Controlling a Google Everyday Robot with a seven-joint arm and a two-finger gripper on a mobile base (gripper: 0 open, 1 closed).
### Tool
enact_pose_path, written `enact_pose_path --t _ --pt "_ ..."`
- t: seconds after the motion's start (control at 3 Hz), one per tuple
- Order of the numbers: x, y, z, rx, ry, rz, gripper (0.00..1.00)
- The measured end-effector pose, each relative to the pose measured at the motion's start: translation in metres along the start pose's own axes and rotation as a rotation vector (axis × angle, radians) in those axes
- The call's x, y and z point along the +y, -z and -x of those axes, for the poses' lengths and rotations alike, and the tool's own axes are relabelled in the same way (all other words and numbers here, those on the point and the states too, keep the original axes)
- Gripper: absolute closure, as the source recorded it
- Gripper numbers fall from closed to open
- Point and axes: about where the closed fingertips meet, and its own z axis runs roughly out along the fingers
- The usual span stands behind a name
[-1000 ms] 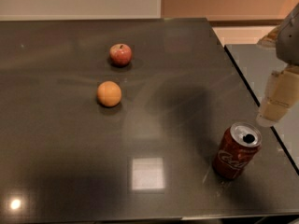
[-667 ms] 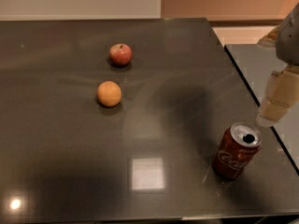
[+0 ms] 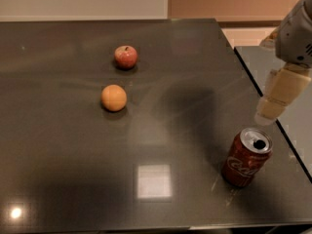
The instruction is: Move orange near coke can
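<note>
Gripper [image 3: 268, 115]: it hangs at the right edge of the picture, just up and right of the can [image 3: 246, 158], not touching it. It is spread open.
Arm [image 3: 296, 33]: grey, cut off by the top and right edges.
Change: only the gripper has moved since a second ago, a little to the left. The fruit and can sit in the same spots.
Can: it stands upright near the front right of the table [image 3: 185, 82]. Its top has a dark hole, and the inside is too dark to see.
Orange [image 3: 114, 97]: left of the middle, well apart from the can.
Apple [image 3: 126, 56]: near the orange, just behind it.
</note>
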Motion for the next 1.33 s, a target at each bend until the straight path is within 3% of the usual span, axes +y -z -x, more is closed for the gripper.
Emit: enact_pose_path --t 0.67,1.33 --pt "-0.046 -0.043 0.051 -0.038 -0.074 0.06 0.0" --pt "-0.064 -0.083 0.106 -0.054 -0.113 0.083 0.0"
